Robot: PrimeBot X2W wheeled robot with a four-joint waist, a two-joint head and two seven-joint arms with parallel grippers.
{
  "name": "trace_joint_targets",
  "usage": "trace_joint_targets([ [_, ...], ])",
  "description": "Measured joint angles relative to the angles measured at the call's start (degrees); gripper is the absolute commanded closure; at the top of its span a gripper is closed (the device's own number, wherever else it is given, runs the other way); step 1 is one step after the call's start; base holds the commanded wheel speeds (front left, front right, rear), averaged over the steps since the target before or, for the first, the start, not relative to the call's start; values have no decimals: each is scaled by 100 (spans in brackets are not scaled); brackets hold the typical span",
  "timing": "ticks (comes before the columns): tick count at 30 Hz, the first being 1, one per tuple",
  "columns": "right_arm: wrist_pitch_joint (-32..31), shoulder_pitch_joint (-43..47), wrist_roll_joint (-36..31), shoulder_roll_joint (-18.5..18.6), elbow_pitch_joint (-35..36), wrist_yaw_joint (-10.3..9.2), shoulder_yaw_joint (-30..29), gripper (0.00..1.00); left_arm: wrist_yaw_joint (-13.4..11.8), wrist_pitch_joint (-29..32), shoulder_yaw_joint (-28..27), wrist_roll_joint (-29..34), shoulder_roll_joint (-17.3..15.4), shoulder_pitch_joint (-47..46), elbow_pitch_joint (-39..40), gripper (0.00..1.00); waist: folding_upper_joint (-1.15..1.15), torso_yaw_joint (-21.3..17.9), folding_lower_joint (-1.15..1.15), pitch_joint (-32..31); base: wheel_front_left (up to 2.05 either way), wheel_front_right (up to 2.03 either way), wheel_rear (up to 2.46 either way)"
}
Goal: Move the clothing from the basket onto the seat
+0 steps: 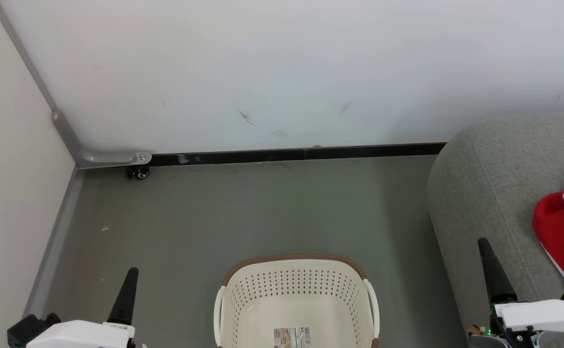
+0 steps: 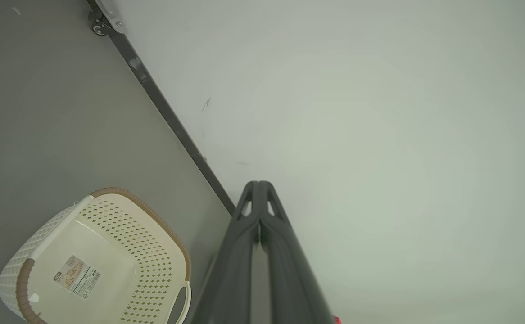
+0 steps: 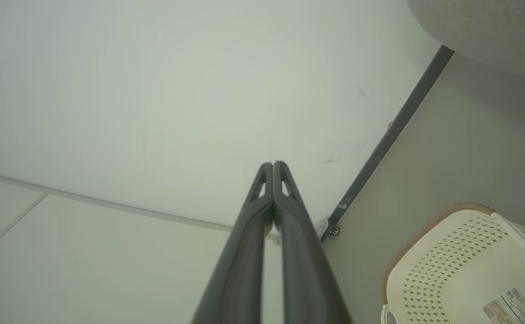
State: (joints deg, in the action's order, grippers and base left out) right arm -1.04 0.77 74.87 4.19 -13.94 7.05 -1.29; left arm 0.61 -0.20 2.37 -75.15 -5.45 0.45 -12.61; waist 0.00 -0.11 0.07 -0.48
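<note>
Head view: left claw (image 1: 130, 279), right claw (image 1: 485, 250) point forward, flanking basket (image 1: 294, 258); both pressed together, empty.

A scuffed white wall (image 1: 282, 67) is spanning the upper frame, a black skirting (image 1: 301, 154) running along the grey floor (image 1: 243, 208) beneath.

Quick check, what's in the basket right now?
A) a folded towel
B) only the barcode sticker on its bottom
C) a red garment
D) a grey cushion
B: inside the basket just the barcode sticker shows on its bottom, while the red clothing lies on the seat.
</note>
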Motion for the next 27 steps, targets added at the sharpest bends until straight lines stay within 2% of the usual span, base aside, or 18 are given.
trace_joint_targets([
  [23,-108,-363,1906,87,-85,0,-185,100,503,443,-454,-1709,185,-256,-176,100,0,10,-3,63,0,0,0],
  [27,-125,-376,2051,98,-89,0,-199,100,554,474,-495,-1811,192,-308,-199,100,0,10,-4,65,0,0,0],
])
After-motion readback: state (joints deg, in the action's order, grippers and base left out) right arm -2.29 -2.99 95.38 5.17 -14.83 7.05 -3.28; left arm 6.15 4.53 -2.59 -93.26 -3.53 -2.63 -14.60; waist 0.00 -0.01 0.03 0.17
